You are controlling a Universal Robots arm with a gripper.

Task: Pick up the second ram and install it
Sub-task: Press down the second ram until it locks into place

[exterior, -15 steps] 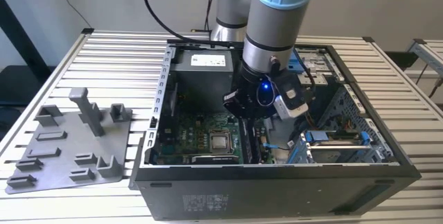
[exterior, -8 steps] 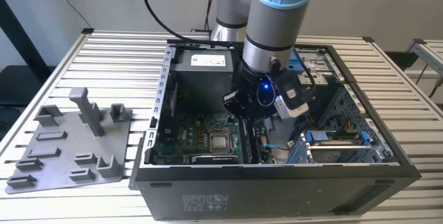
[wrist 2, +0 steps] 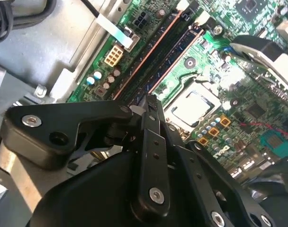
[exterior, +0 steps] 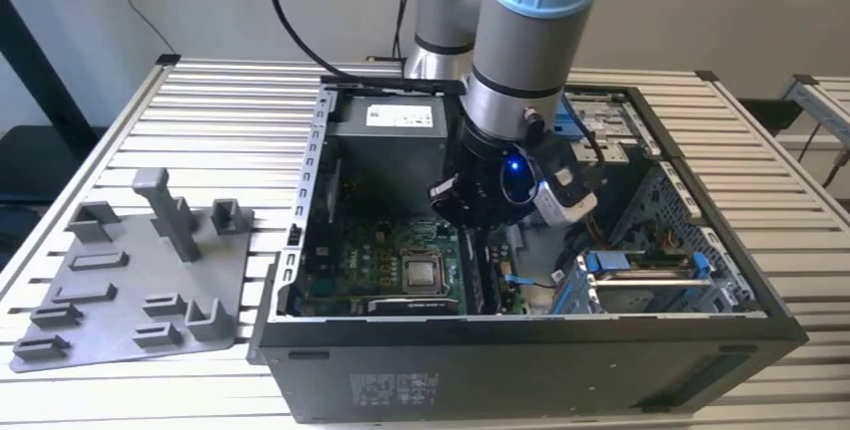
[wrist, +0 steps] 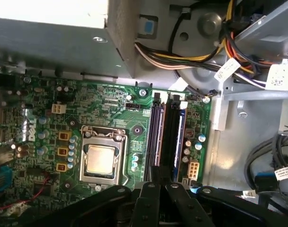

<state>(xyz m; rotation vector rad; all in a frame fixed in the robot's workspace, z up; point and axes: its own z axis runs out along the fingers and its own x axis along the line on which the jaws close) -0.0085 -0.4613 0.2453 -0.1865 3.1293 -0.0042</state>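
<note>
My gripper (exterior: 481, 231) reaches down inside the open computer case (exterior: 309, 166), over the green motherboard (wrist: 106, 101). Its black fingers are shut together, and nothing shows between them. Two long dark strips run side by side in the memory slots. The fingertips (wrist: 158, 171) stand at the near end of the strip closer to the processor socket, which I take for the second ram (wrist: 156, 135), also in the second wrist view (wrist 2: 175, 54). The gripper (wrist 2: 151, 100) sits right above that strip, and I cannot tell whether they touch. The other strip (wrist: 175, 135) lies beside a small white connector (wrist: 193, 168).
The silver processor socket (wrist: 100, 158) lies beside the slots. Bundled cables (wrist: 238, 61) hang near the case wall. A blue drive bracket (exterior: 644, 266) fills the case's corner at the exterior view's right. A grey holder plate (exterior: 133, 281) with upright posts rests on the slatted table at the exterior view's left.
</note>
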